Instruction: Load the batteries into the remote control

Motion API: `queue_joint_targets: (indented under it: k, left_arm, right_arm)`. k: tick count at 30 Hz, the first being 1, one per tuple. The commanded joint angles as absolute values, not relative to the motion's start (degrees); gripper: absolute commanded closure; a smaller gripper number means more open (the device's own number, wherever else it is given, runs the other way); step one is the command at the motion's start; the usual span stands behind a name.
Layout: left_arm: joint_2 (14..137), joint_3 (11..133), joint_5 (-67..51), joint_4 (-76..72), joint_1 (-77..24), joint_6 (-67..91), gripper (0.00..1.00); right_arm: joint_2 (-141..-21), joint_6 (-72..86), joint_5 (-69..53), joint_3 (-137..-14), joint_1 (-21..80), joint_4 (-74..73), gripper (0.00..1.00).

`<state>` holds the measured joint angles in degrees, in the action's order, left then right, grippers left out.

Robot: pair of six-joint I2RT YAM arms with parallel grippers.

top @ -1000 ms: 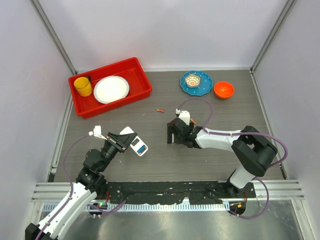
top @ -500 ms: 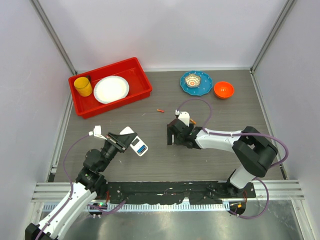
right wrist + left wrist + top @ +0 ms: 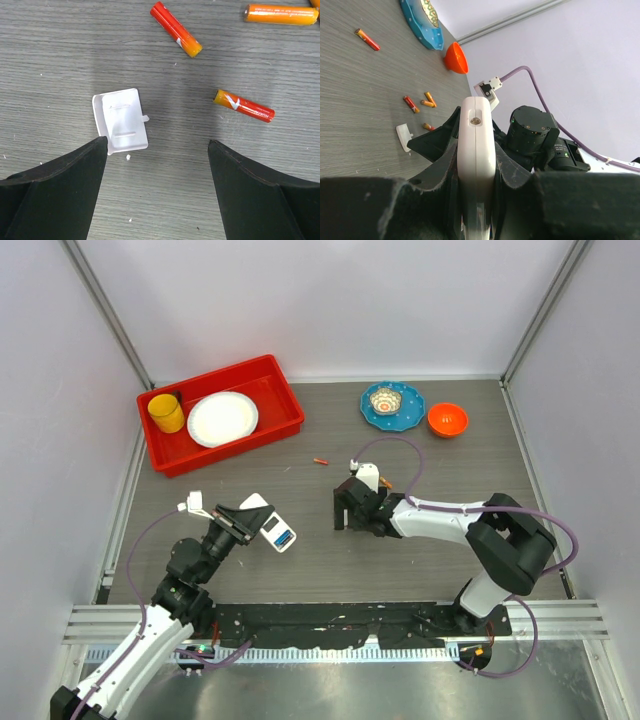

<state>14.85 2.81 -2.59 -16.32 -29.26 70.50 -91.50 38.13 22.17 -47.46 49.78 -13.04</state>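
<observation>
left jaws: closed on the remote control (image 3: 476, 150), pinching its flat faces. You hold it at the near left of the table (image 3: 420, 550), open battery compartment showing from above.
right jaws: wide open and empty, hanging low over the middle of the table.
below them: the white battery cover (image 3: 121, 121) lies flat, just inside one finger. The nearest battery (image 3: 244, 106) lies just beyond the other finger, and three more batteries (image 3: 176, 29) lie a little farther out.
stray battery (image 3: 320, 460): alone, farther back toward the red tray (image 3: 272, 398).
step: the cover is off, so you look to be fetching the next cell. A loaded blue cell is visible.
next move: slide the right jaws sideways until they straddle the nearest battery across its length, keeping clear of the cover. Then lower and close. The remote's back will probably need turning toward that arm.
</observation>
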Motion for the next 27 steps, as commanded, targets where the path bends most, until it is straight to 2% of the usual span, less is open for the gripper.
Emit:
queue_joint_targets:
  k: [1,16,27]
  left_arm:
    - [14.7,2.3,-2.5,-19.4,-29.4,71.0,1.00]
    - [13.7,1.4,-2.5,-19.3,-29.4,71.6,1.00]
    - [13.5,1.1,-2.5,-19.6,-29.4,71.8,1.00]
  right_arm:
    - [-91.5,39.0,22.9,-49.2,50.2,-13.2,0.14]
    - [-94.3,38.4,23.2,-50.9,51.4,-14.6,0.14]
    - [-98.5,36.2,27.7,-56.4,53.9,-19.6,0.16]
